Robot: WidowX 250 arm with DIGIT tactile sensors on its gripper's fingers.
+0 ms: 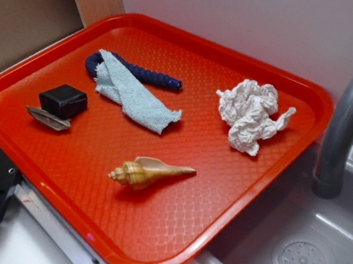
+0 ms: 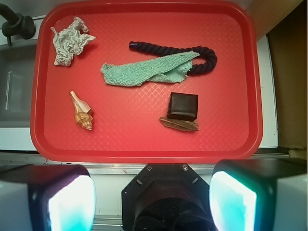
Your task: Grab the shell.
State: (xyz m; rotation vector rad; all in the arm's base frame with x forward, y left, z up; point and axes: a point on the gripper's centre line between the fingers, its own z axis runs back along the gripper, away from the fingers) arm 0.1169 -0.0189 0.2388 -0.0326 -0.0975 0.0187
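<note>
Tan and ribbed, the shell (image 2: 81,112) I am after has a whorled cone at one end and thins to a pointed tail. Largest is the red tray (image 1: 150,245), and it holds everything: a teal cloth (image 2: 149,72) draped over a dark blue rope (image 2: 204,54), crumpled white paper (image 2: 70,39), a black block (image 2: 183,106) touching a grey-brown sliver (image 2: 179,124), and the shell alone near the tray's front edge. My pincer (image 2: 152,202) hangs released, off the tray.
</note>
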